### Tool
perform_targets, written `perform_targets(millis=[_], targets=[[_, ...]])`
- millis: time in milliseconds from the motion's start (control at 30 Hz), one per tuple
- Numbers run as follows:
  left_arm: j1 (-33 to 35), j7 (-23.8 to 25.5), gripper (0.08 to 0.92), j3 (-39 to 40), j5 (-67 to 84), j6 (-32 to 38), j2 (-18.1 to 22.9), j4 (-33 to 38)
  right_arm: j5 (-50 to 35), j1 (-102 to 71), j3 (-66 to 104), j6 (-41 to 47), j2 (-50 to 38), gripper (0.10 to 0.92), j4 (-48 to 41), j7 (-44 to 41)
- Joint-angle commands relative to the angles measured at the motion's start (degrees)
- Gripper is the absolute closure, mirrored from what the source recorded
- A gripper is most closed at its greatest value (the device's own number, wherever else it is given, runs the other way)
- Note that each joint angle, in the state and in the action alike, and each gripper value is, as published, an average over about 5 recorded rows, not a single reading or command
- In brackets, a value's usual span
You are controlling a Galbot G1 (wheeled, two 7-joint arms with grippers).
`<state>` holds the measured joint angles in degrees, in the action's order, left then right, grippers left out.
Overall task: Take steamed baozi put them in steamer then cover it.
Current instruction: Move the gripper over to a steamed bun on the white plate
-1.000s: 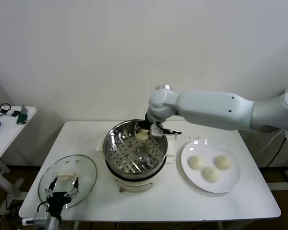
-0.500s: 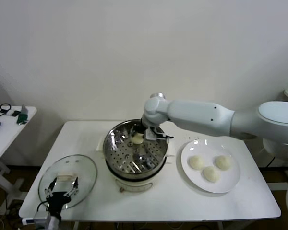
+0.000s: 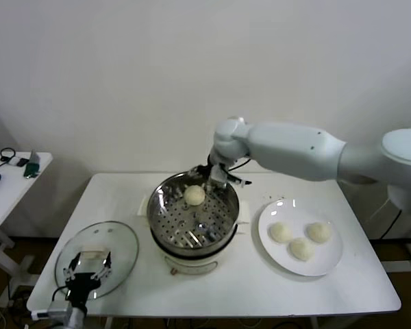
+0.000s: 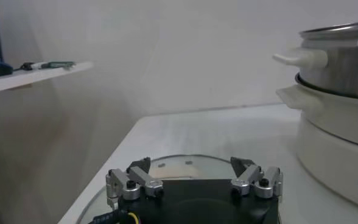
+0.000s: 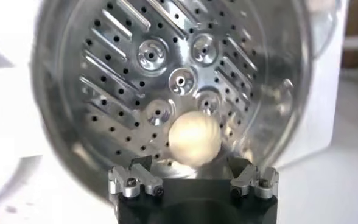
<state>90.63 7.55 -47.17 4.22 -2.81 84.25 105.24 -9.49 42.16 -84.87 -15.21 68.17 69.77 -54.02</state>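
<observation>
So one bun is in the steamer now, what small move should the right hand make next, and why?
Probably lift the right hand away toward the plate. Its fingers are open, the bun lies free in the steamer, and three buns wait on the plate.

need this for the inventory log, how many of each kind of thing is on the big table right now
baozi: 4, one in the steamer, three on the plate
steamer: 1
glass lid: 1
plate: 1
total: 7

One baozi [image 3: 194,195] in steamer [image 3: 166,226]; cover [image 3: 123,243] lies beside.
</observation>
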Motion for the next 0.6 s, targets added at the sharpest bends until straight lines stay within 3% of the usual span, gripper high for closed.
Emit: perform_targets(millis=[33, 100, 200, 433, 600], targets=[[-0.1, 0.0, 0.177, 0.0, -0.5, -0.1, -0.1, 0.0, -35.2, 14.4, -9.8, 11.5, -6.3, 0.202, 0.2, -11.5], [-0.1, 0.0, 0.177, 0.0, -0.5, 0.0, -0.1, 0.0, -41.9, 16.3, -12.6, 17.4, -9.8, 0.203, 0.3, -11.9], [-0.2, 0.0, 0.177, 0.1, -0.4, 0.0, -0.1, 0.1, -45.3, 17.6, -16.6, 24.3, -15.2, 0.203, 1.7, -9.7], [-0.1, -0.1, 0.177, 0.3, -0.2, 0.1, -0.2, 0.6, -39.6, 18.1, -25.2, 33.6, -29.4, 0.203, 13.3, -3.2], [-0.1, -0.1, 0.177, 0.3, -0.2, 0.2, -0.2, 0.9, -33.7, 9.8, -22.5, 37.1, -36.1, 0.203, 17.8, 1.7]])
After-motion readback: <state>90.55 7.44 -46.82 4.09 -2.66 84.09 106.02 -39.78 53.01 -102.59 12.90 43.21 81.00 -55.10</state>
